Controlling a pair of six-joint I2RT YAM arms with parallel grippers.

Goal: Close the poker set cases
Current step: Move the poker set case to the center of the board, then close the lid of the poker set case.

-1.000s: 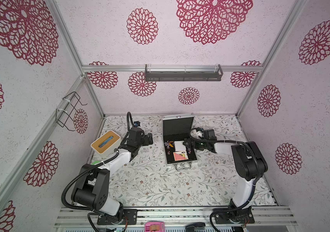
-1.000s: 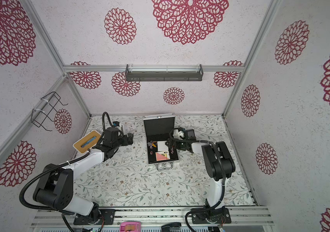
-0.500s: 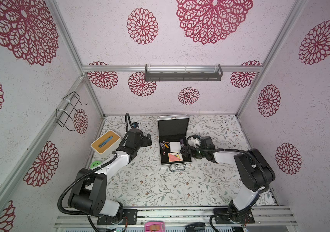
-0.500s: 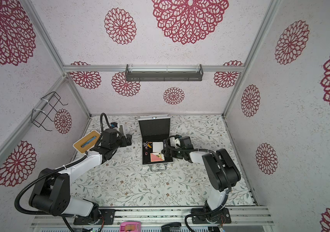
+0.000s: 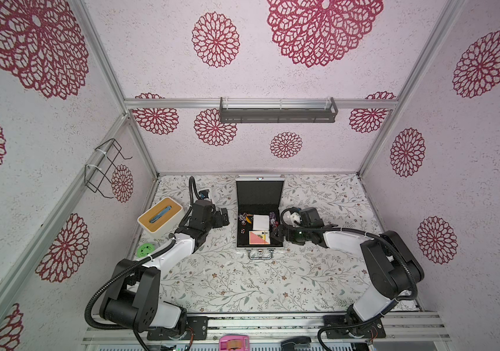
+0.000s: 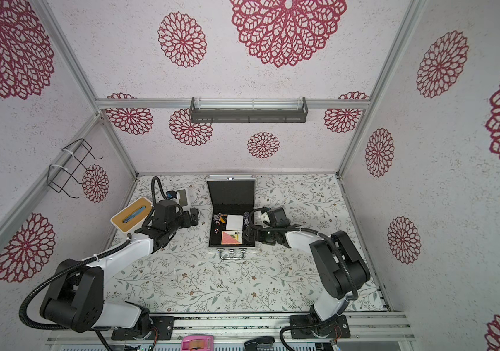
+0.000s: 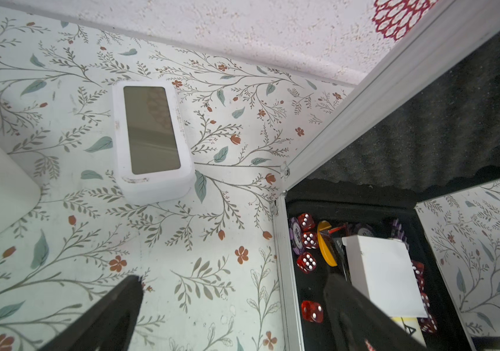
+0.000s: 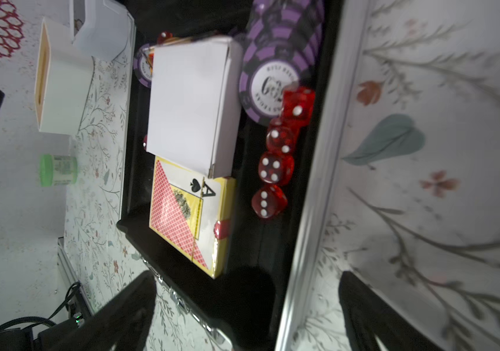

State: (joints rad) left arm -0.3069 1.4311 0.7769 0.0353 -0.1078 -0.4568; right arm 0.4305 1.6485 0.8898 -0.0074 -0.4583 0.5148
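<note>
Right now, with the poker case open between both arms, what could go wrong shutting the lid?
The right gripper straddles the case wall; the lid could come down on a finger. If the white box slides onto the card deck, the lid might not shut flat.

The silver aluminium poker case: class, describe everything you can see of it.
The flat silver aluminium poker case lies open on the floral tabletop, its lid raised at the back and lined with black ridged foam. A metal handle sits on the front edge. The black-lined base holds a white box, a red-backed card deck, red dice and purple chips. The right end effector, jaws open, hovers at its right wall; contact cannot be told.
</note>
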